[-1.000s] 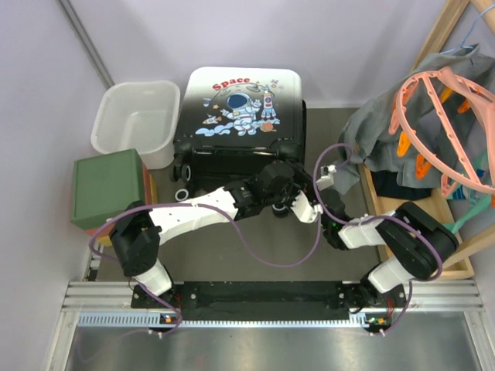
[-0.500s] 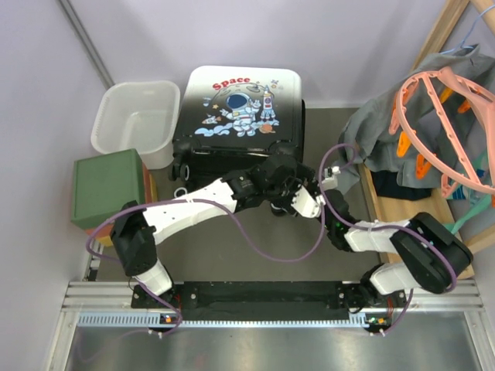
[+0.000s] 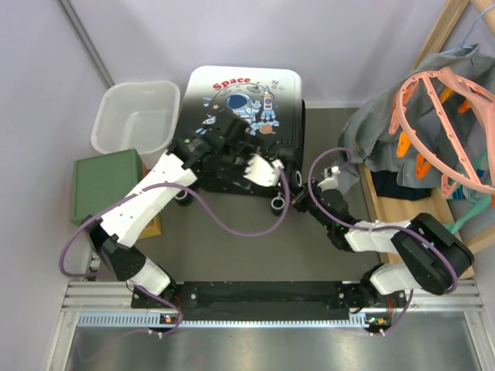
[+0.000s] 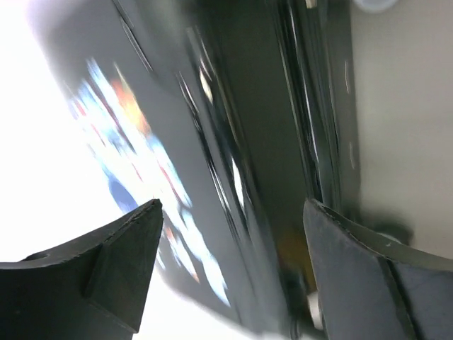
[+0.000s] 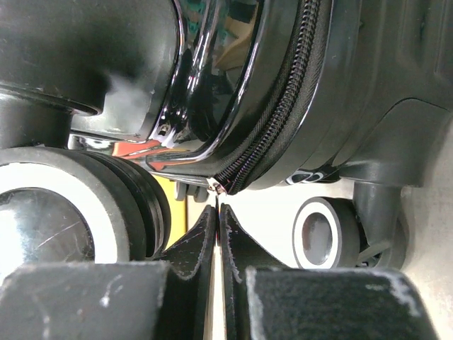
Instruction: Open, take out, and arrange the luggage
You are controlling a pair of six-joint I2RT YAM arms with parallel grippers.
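Observation:
The luggage [image 3: 244, 93] lies at the back middle of the table, astronaut print up, wheels toward me. My left gripper [image 3: 261, 170] hovers open over its dark front part. In the left wrist view the left gripper [image 4: 230, 212] has both fingers wide apart, with the blurred printed shell [image 4: 141, 163] beyond them and nothing held. My right gripper [image 3: 298, 202] sits at the right front wheel [image 3: 278, 205]. In the right wrist view the right gripper [image 5: 218, 210] is shut on the thin zipper pull just below the slider [image 5: 218, 186], between two wheels [image 5: 322, 234].
A white basket [image 3: 135, 120] stands left of the luggage, with a green-topped box [image 3: 108, 185] in front of it. Grey clothing [image 3: 379, 139] and pink hangers [image 3: 441, 100] hang on a wooden rack at the right. Purple cables loop from both arms.
My left arm swung left and back from the luggage's right front corner onto its front part, jaws widening. My right gripper slid left toward the wheel, still shut.

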